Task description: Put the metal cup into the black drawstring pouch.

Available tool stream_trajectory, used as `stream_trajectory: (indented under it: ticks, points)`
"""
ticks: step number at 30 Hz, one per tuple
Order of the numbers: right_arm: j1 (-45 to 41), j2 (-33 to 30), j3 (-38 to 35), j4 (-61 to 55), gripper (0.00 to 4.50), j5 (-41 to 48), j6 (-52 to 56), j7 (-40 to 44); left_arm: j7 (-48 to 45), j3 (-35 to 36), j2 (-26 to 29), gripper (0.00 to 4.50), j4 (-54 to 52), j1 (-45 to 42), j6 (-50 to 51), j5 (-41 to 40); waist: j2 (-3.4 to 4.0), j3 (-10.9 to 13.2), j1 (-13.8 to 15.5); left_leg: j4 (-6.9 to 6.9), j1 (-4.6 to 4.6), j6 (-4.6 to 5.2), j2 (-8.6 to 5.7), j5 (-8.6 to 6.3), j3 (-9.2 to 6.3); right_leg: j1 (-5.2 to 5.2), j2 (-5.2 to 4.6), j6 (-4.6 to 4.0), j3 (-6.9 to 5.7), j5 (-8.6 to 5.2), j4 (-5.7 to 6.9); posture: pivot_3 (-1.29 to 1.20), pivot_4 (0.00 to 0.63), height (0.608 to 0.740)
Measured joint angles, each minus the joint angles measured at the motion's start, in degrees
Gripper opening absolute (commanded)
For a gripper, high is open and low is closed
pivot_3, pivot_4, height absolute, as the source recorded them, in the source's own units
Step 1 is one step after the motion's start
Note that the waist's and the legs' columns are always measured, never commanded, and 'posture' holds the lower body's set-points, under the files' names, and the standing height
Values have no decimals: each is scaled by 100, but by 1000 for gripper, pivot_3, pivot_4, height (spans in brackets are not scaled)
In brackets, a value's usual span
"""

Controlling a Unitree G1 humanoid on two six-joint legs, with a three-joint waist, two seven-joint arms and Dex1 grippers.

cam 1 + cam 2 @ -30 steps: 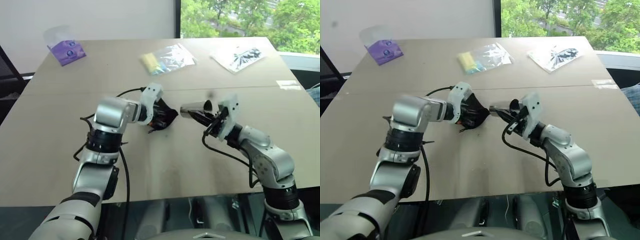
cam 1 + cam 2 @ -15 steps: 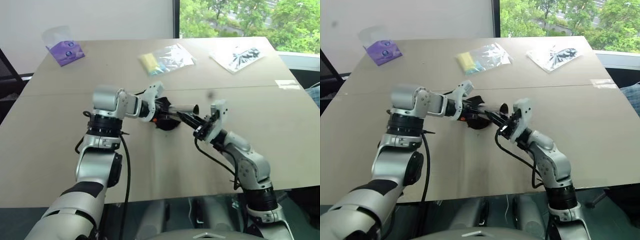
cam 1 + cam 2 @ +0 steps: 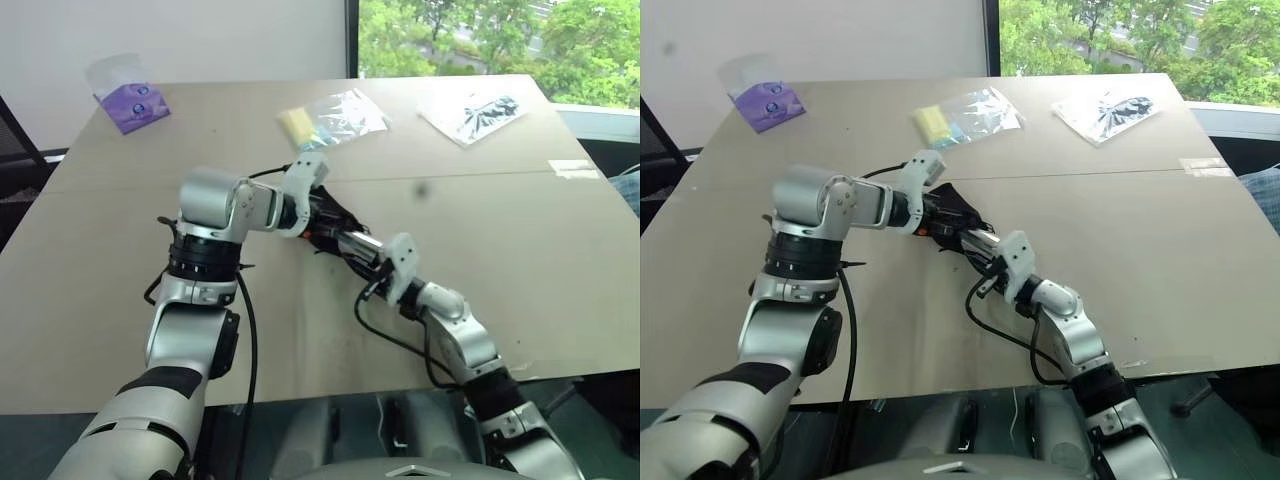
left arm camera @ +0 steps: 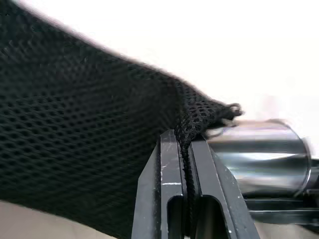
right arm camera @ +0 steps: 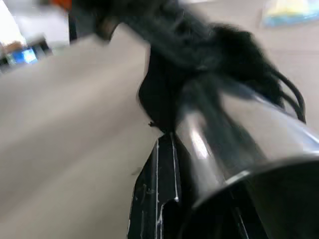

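Beige table (image 3: 560,260) under your arms, window behind; your left gripper (image 4: 185,164) has its fingers pressed together, pinching the black drawstring pouch (image 4: 84,139) by its mesh edge above mid-table; your right gripper (image 3: 372,262) pinches the metal cup (image 4: 259,157), its base end at the pouch mouth.

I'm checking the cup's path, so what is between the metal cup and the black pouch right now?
Nothing: in the left wrist view the metal cup is right at the edge of the black drawstring pouch, which the left gripper pinches.
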Motion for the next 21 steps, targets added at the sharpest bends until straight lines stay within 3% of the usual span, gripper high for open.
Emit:
stream_trajectory:
  ticks: [5,11,15,17,21]
  points:
    - [-300,253,42,476,73,-132,-265,-23,21,-126,25,0,-476,4,168,-168,2,0,-112,-3,4,-7,3,4,1,-7,4,-2,7,-1,25,0,150,740]
    - [-828,1186,-1063,962,73,1152,341,-72,69,-287,254,0,-1294,187,357,-386,6,3,-150,-4,2,-9,5,5,2,-14,5,-3,12,-1,31,0,150,740]
    - [-1145,1236,-1429,1125,73,1629,627,-133,275,18,136,0,-1616,298,484,-395,7,4,-116,-4,-9,-8,0,4,-2,-19,1,-3,8,-1,23,0,150,740]
    - [-1341,1174,-1199,1327,73,1232,345,-156,386,195,-21,0,-1660,346,565,-394,8,4,-130,-5,-9,-8,-2,4,2,-23,1,-2,10,-1,24,0,150,740]
    - [-1935,565,-36,2134,73,-706,-1278,-320,748,642,-297,0,-1709,354,698,-362,8,5,-157,-13,-8,-10,1,6,12,-37,6,-3,18,-1,32,0,150,740]
